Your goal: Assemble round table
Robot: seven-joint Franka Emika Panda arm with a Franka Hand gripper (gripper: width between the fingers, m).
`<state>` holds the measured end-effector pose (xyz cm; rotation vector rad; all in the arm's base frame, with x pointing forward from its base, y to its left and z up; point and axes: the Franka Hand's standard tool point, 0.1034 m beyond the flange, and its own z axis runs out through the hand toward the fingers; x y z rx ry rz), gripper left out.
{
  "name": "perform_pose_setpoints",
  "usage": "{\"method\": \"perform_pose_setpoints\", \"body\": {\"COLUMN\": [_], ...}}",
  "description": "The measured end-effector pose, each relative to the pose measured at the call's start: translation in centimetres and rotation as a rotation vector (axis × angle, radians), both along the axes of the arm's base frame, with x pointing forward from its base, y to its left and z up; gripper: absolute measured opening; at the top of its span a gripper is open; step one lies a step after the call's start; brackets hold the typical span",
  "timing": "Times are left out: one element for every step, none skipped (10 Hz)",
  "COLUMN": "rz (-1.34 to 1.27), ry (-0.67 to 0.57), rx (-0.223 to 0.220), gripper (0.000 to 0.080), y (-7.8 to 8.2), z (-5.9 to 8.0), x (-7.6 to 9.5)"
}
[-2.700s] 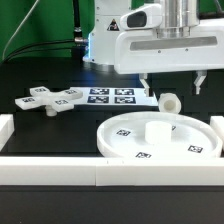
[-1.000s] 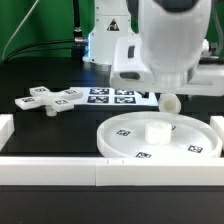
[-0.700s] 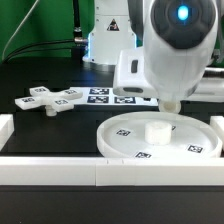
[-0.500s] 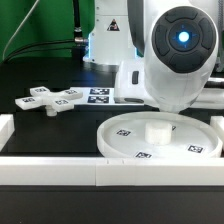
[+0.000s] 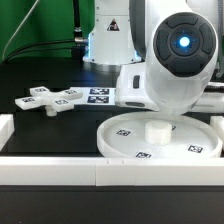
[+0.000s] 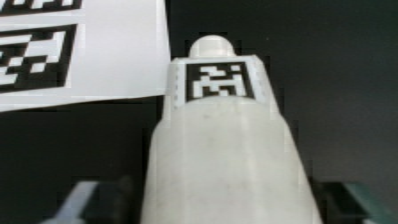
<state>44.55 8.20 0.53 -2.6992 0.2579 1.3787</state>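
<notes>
In the wrist view the short thick leg point(image 6: 217, 130) lies on the black table with its square tag facing up. My gripper point(image 6: 217, 203) is closing on it but still mostly open, one finger point(image 6: 80, 200) well clear of each flank. The exterior view shows neither leg nor jaws, because the arm's round wrist housing point(image 5: 180, 55) hangs low in front of them, behind the disc's far right. The large rimmed round disc point(image 5: 125, 135) lies flat in front with a small stub point(image 5: 157, 128) at its centre. The cross-shaped base point(image 5: 52, 99) lies apart on the exterior view's left.
The marker board point(image 5: 100, 96) lies flat behind the disc, and its corner point(image 6: 71, 50) shows beside the leg. A long white border bar point(image 5: 100, 175) runs along the front and another point(image 5: 5, 125) stands on the exterior view's left. The robot base point(image 5: 105, 40) stands at the back.
The arm has come down and swung over the leg, which it now hides in the exterior view. The jaws are closing in from wide open. Disc and cross base have not moved.
</notes>
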Motion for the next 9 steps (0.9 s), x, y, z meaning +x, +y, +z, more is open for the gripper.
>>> {"method": "perform_pose_setpoints", "body": {"rz": [0.0,0.0,0.0,0.004,0.011,0.019,0.019,0.02,0.019], "ry": [0.0,0.0,-0.001,-0.004,-0.008,-0.005,0.004,0.001,-0.012], "rx": [0.001,0.001,0.001,0.007,0.018,0.035,0.042,0.05,0.048], "gripper": [0.0403,0.0406,0.0406,0.0406,0.0406,0.0406,0.0406,0.0407,0.0407], "y": [0.0,0.0,0.0,-0.1,-0.3,-0.6,-1.0,-1.3,-1.2], "z": [0.0,0.0,0.0,0.1,0.7,2.0,3.7,5.1,4.6], "x": [0.0,0.0,0.0,0.1,0.3,0.7,1.0,1.5,1.6]}}
